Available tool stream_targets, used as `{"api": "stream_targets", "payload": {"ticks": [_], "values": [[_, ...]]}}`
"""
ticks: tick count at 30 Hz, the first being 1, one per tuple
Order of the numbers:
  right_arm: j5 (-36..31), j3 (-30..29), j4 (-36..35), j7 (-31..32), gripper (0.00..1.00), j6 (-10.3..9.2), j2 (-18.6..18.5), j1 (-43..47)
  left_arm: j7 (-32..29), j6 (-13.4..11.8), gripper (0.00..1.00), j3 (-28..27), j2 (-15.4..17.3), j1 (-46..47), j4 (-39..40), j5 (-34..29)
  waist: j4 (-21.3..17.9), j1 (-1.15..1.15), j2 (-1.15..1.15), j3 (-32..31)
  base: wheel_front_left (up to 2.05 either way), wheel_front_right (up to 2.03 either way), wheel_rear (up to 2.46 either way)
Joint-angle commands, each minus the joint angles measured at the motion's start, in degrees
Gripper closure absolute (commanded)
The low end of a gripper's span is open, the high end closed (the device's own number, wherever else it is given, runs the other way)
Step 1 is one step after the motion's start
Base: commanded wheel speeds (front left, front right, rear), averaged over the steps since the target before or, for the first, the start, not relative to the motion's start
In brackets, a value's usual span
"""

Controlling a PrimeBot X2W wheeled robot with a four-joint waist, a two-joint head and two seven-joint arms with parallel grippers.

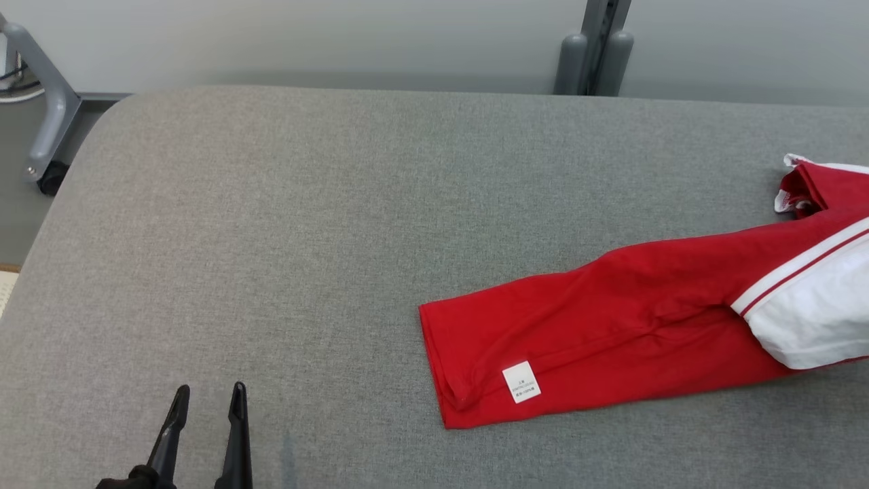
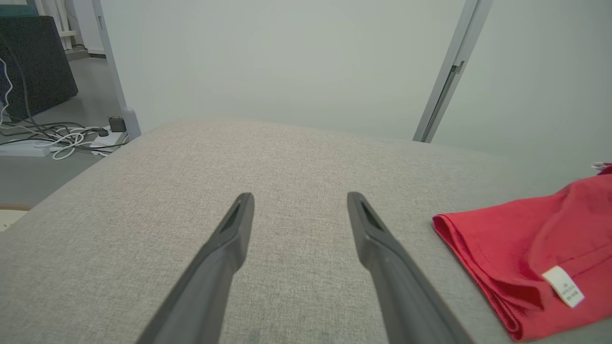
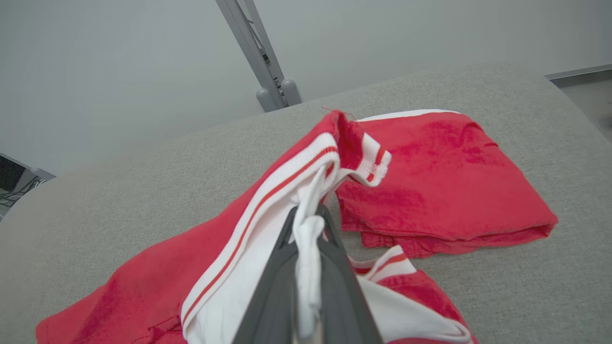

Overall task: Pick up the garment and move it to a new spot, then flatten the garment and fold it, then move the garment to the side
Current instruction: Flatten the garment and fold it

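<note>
The garment lies folded into a long strip on the right side of the desk. Its red end, with a white label, points toward the middle, and the rest runs off the head view's right edge. In the right wrist view, the right gripper is clamped on a bunched white fold of the garment, beside the red-and-white striped trim. More red cloth lies doubled over just beyond it. The left gripper hangs with its jaws wide apart over bare desk at the front left, near the garment's red end but not touching it.

This looks like the folding step, with the grasp made and the held end raised from the desk.

The next move calls for folding the held end over onto the long red end, which stays lying on the desk. The pinch is on a thin fold, so a slow, steady rise would guard against it slipping. The open left gripper can stay idle off to the left.
</note>
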State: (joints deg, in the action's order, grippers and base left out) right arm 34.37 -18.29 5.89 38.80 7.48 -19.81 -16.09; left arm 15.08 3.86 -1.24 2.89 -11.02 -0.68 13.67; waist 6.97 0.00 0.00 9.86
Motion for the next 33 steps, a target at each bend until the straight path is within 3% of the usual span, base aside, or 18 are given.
{"api": "stream_targets", "payload": {"ticks": [1,6,13,15,20,26,33], "values": [[1.01,-0.25,-1.53,0.71,1.00,0.02,-0.34,0.94,0.09,-0.54,0.00,0.22,0.11,-0.79,-0.02,0.31,-0.56,0.00,0.00,-2.07,0.00,0.00,0.00],[4.03,4.74,-10.11,4.04,1.00,0.02,0.96,2.37,0.09,-1.54,0.00,1.70,0.10,-2.42,0.15,0.82,-0.83,0.00,0.00,-3.02,0.00,0.00,0.00],[5.18,20.74,-16.57,5.53,1.00,0.02,10.37,3.14,0.10,-1.49,0.00,3.91,0.12,0.03,-0.26,1.02,0.98,0.00,0.00,-0.34,0.00,0.00,0.00],[4.91,24.44,-14.96,3.87,1.00,0.02,13.40,3.09,0.10,-1.70,0.00,4.33,0.12,0.95,-0.76,1.26,1.62,0.00,0.00,0.37,0.00,0.00,0.00],[3.56,31.63,-7.77,-2.70,1.00,0.03,16.46,2.97,0.10,-2.11,0.00,5.97,0.16,2.40,-1.93,2.13,4.00,0.00,0.00,1.05,0.00,0.00,0.00],[5.89,38.41,-1.01,-9.47,1.00,0.03,16.78,2.08,0.10,-2.59,0.00,6.09,0.12,1.66,-3.13,2.45,5.06,0.00,0.00,0.58,0.00,0.00,0.00],[6.15,41.52,4.08,-13.65,1.00,0.03,16.78,0.84,0.10,-2.58,0.00,5.47,0.12,1.42,-3.76,2.25,4.91,0.00,0.00,0.08,0.00,0.00,0.00]]}}
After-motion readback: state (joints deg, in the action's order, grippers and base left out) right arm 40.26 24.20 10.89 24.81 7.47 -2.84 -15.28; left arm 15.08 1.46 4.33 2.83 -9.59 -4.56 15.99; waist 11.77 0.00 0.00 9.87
